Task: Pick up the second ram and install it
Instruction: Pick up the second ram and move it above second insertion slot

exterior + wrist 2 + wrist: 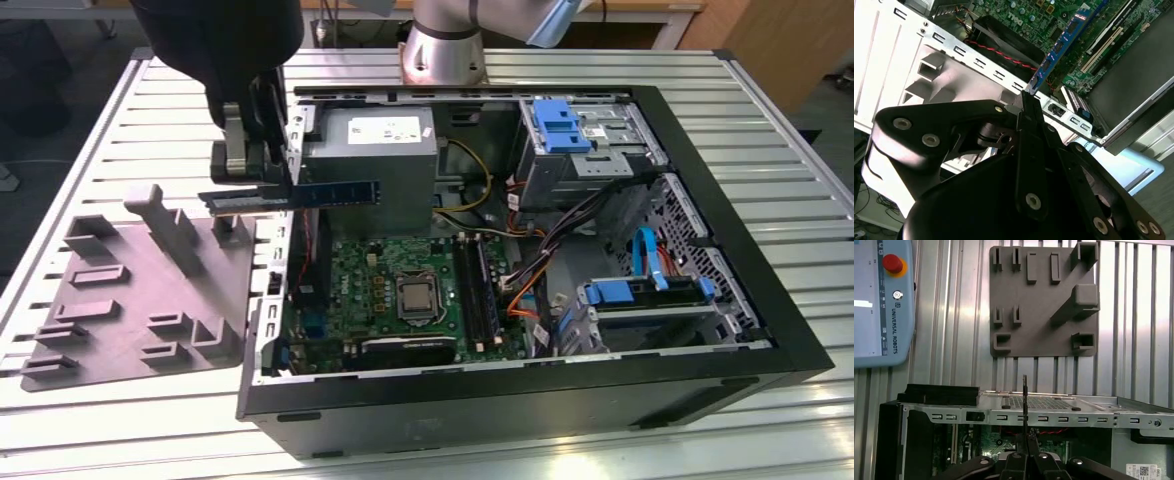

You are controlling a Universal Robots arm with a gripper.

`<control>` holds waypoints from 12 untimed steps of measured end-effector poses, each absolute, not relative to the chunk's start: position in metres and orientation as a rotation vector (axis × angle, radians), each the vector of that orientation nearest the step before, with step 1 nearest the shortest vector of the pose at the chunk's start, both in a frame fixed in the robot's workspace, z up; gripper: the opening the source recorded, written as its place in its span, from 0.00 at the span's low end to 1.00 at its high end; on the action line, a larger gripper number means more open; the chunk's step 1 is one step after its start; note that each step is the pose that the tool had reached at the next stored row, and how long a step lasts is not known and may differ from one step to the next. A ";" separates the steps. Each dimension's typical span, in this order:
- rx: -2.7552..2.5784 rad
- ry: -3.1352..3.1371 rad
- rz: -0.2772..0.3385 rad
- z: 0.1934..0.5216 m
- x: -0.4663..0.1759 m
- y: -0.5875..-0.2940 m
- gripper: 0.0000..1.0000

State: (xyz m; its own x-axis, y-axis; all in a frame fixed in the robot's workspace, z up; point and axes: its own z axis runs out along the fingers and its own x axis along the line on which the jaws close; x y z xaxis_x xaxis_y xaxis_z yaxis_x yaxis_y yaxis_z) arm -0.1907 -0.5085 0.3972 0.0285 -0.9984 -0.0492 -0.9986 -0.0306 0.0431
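The second ram (314, 192), a narrow blue-green board with dark chips, hangs level in the air over the open computer case's rim, on the exterior view's left. My gripper (272, 180) is shut on it from above, near its middle. In the second wrist view the ram (1061, 45) juts out from between the closed fingers (1026, 112), over the green motherboard (1029, 12). The first wrist view catches it edge-on as a thin dark line (1025, 400) above the case wall. The long black memory sockets (474, 285) lie lower on the motherboard (374, 280), apart from the ram.
A grey moulded tray (134, 300) with upright posts lies on the slatted table beside the case, on the exterior view's left. Inside the case (747, 300) are a power supply (367, 140), blue drive brackets (561, 125) and cable bundles (534, 270). A teach pendant (879, 300) rests on the table.
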 end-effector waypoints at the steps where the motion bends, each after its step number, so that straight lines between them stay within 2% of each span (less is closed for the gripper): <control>1: -2.250 2.185 0.103 0.397 -0.191 -0.508 0.12; 12: -2.250 2.185 0.103 0.395 -0.186 -0.509 0.12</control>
